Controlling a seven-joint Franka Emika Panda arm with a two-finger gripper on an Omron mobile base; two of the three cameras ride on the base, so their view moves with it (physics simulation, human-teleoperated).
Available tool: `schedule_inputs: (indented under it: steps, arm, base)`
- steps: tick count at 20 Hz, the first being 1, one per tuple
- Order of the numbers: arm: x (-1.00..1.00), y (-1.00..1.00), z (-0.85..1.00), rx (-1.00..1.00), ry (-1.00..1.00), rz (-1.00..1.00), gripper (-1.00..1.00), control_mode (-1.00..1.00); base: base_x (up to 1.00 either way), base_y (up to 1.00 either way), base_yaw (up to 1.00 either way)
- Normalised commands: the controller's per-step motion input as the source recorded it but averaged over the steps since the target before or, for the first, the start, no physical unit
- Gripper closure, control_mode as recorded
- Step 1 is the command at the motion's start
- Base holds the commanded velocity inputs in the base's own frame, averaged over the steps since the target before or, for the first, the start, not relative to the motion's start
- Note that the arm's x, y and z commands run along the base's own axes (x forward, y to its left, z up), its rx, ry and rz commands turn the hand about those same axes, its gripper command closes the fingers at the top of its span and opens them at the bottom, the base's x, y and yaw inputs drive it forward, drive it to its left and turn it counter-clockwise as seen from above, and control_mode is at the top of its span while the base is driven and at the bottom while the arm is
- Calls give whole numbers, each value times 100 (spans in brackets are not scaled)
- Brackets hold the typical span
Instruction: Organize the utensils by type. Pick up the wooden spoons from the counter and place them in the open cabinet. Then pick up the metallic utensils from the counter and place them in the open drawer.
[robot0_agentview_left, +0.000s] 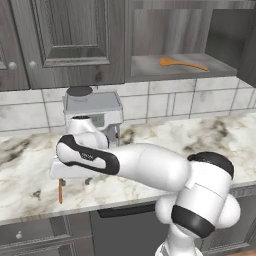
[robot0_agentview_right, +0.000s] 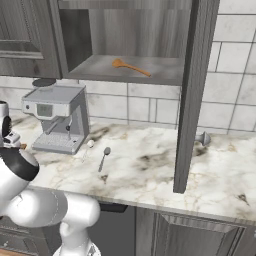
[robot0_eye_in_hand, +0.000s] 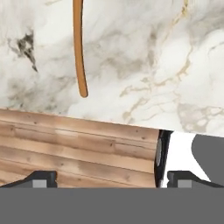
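One wooden spoon (robot0_eye_in_hand: 78, 48), handle toward counter (robot0_eye_in_hand: 144, 52) edge

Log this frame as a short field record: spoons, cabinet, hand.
wooden spoon 1: lying on the open cabinet shelf
wooden spoon 2: on the counter near its front edge, handle end below the hand in the hand view
metallic spoons: two on the counter beside the coffee machine, darker one, paler one
hand: fingertips apart, holding nothing, above the counter edge
done so far: one wooden spoon shelved
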Motion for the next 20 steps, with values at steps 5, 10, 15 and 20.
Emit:
schedule_inputs:
  steps: [5,10,15,20]
  arm:
    - [16,17,-23,-7,-4,-5,-100,-100]
    - [11,36,-11,0,-9,-3,-100,-100]
    - [20,20,-23,0,-5,-2,-100,-100]
    - [24,13,-22,0,-1,-2,-100,-100]
  base:
    - [0,0,0]
    - [0,0,0]
    - [0,0,0]
    - [0,0,0]
